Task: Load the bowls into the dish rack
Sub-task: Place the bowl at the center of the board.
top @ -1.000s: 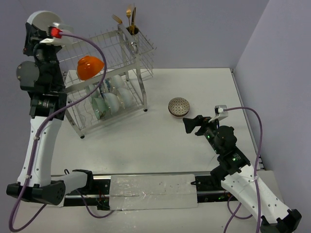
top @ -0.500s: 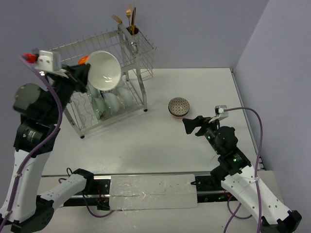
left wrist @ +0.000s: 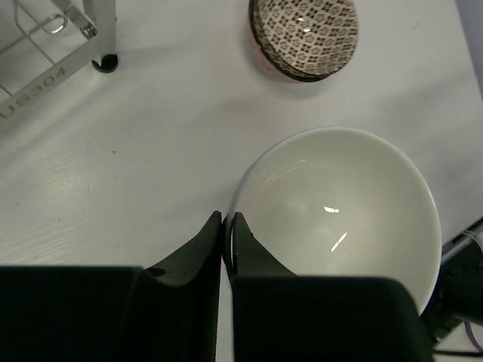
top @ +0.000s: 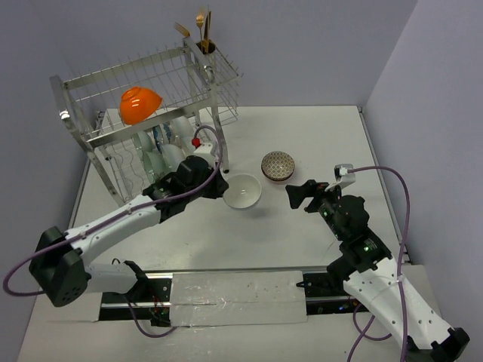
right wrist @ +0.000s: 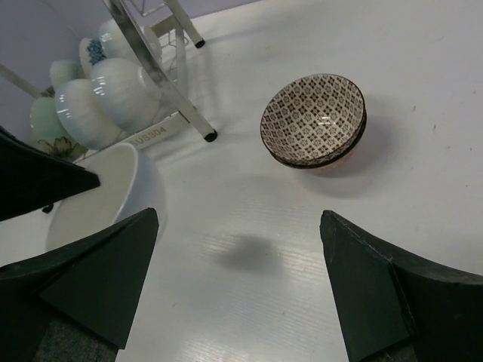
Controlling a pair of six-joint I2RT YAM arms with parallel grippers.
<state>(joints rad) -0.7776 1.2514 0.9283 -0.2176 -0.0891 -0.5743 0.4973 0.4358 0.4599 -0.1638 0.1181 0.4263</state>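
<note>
My left gripper (left wrist: 227, 219) is shut on the left rim of a plain white bowl (left wrist: 339, 204), one finger inside and one outside. The white bowl (top: 242, 191) is held well above the table's middle, just right of the dish rack (top: 189, 83). A brown-patterned bowl (top: 278, 166) sits on the table beyond it, also in the right wrist view (right wrist: 313, 119). An orange bowl (top: 139, 104) lies on the rack's upper tier, and several pale bowls (top: 173, 154) stand in the lower tier. My right gripper (right wrist: 239, 219) hovers open and holds nothing, near the patterned bowl.
A cutlery cup (top: 205, 47) with gold utensils stands at the rack's back right corner. The rack's front leg (left wrist: 106, 60) is close to the left of the held bowl. Grey walls close the back and right sides of the table.
My left arm has swung down from high at the rack's left to above the table's middle, with the white bowl in its grip throughout. The right arm has stayed put.
</note>
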